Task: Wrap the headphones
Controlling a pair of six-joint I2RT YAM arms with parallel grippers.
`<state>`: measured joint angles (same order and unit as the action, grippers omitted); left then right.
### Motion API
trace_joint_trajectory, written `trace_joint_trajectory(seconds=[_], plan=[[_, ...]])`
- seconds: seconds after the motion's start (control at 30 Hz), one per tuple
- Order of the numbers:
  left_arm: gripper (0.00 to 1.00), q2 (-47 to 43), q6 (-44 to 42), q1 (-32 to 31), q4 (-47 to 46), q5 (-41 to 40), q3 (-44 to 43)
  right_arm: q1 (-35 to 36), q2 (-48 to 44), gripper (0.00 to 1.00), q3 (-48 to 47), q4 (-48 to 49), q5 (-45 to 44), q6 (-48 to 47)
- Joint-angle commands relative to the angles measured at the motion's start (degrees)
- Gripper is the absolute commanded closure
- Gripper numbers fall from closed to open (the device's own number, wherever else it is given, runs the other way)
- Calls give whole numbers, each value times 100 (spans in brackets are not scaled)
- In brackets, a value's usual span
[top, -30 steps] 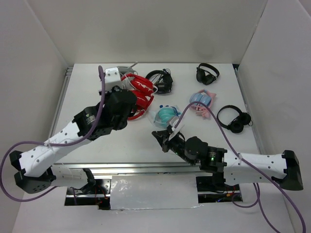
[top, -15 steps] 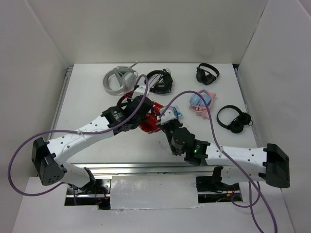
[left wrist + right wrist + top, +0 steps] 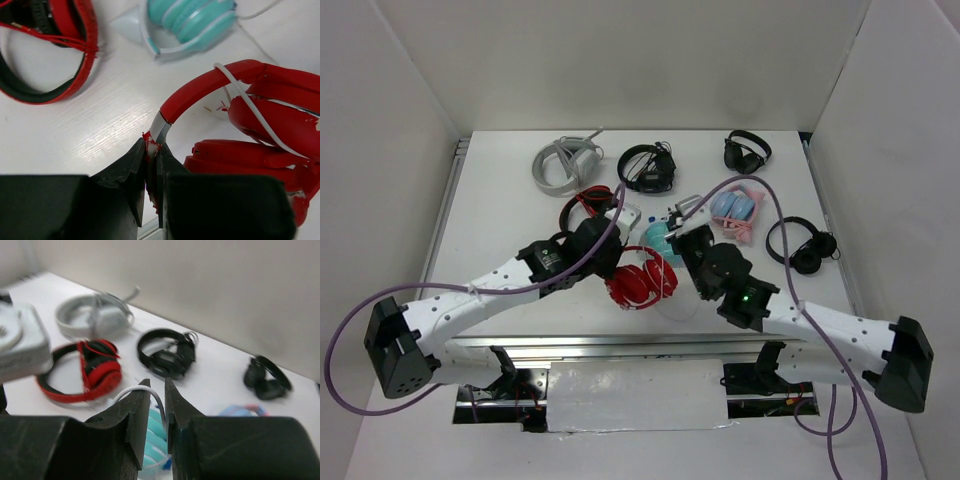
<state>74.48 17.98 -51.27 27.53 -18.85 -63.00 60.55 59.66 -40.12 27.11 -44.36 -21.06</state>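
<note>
headphones (image 3: 260,115): glossy, rigid, probably slippery; hinges likely fragile | left gripper (image 3: 151,150): pinched tight on headband end, sound hold | right gripper (image 3: 157,390): fingers nearly together, grip on white cable (image 3: 247,102) unclear

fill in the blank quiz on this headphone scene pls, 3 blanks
1. The left gripper is shut on the ___ of the red headphones.
2. A thin ___ cable crosses over their band.
3. In the left wrist view, the folded pair lying next to the red-and-black hoop pair is ___ in colour.

Missing words: headband; white; teal
</note>
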Motion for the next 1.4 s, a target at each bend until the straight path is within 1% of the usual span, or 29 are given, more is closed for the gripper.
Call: trace_joint_trajectory(seconds=[0.0, 0.07, 0.1, 0.2, 0.27, 0.3, 0.33, 0.4, 0.47, 0.5, 0.6, 0.63, 0.67, 0.7, 0.73, 0.77, 0.8, 0.83, 0.9, 0.93, 1.0, 1.1, 1.23, 1.27, 1.3, 1.37], plan=[[100, -512, -435, -77, -722, 935, 130, -438, -639, 75, 73, -443, 2041, 875], [100, -531, -488, -94, -758, 1102, 148, -711, -833, 74, 153, -417, 2509, 1041], [100, -539, -514, -112, -836, 1294, 183, -781, -859, 73, 145, -531, 2955, 1060], [100, -557, -672, -243, -942, 1734, 253, -1036, -772, 73, 49, -619, 3414, 1139], [100, -592, -751, -331, -969, 1832, 253, -1291, -588, 74, -31, -602, 3530, 1235], [100, -601, -769, -445, -960, 1832, 236, -1405, -439, 74, -75, -619, 3774, 1271], [100, -627, -778, -507, -986, 1841, 218, -1563, -368, 79, -127, -611, 3846, 1341], [100, -706, -769, -621, -969, 1928, 166, -1722, -149, 85, -172, -611, 3952, 1411], [100, -802, -656, -683, -837, 1999, -10, -1933, -34, 83, -172, -637, 4040, 1569], [100, -847, -542, -692, -811, 2052, -54, -1994, 54, 77, -172, -663, 4153, 1700], [100, -1119, -375, -701, -793, 2070, -177, -2179, 55, 70, -146, -795, 4234, 1851], [100, -1189, -243, -692, -767, 2018, -238, -2197, 11, 64, -50, -787, 4182, 1999], [100, -1329, -199, -683, -758, 1982, -274, -2275, -50, 61, 12, -769, 4190, 2061], [100, -1374, -68, -683, -784, 1930, -291, -2320, -207, 53, 82, -743, 4181, 2314], [100, -1427, -58, -692, -784, 1920, -361, -2381, -296, 41, 240, -708, 4172, 2421], [100, -1514, -5, -683, -767, 1920, -388, -2460, -410, 32, 320, -655, 4242, 2501], [100, -1611, 65, -683, -793, 1920, -458, -2635, -603, 8, 494, -629, 4330, 2702], [100, -1612, 83, -683, -793, 1920, -493, -2750, -692, 0, 575, -594, 4330, 2782], [100, -1691, 171, -666, -767, 1912, -590, -3056, -858, 0, 707, -584, 4409, 3027], [100, -1700, 162, -665, -740, 1920, -686, -3180, -894, 0, 794, -637, 4584, 3064], [100, -1761, 180, -657, -723, 1710, -801, -3391, -1043, 0, 882, -795, 4778, 3169], [100, -1796, 171, -613, -670, 1543, -1143, -3567, -1315, 0, 1286, -813, 5042, 3257], [100, -1726, 258, -516, -591, 1428, -1372, -3595, -1527, 0, 1611, -883, 5472, 3617], [100, -1709, 276, -499, -582, 1428, -1407, -3586, -1606, 0, 1630, -1092, 5482, 3783], [100, -1691, 294, -490, -582, 1419, -1434, -3568, -1667, 0, 1682, -1146, 5517, 4037], [100, -1638, 320, -446, -573, 1367, -1513, -3489, -1956, 0, 1980, -1121, 5508, 4223]])
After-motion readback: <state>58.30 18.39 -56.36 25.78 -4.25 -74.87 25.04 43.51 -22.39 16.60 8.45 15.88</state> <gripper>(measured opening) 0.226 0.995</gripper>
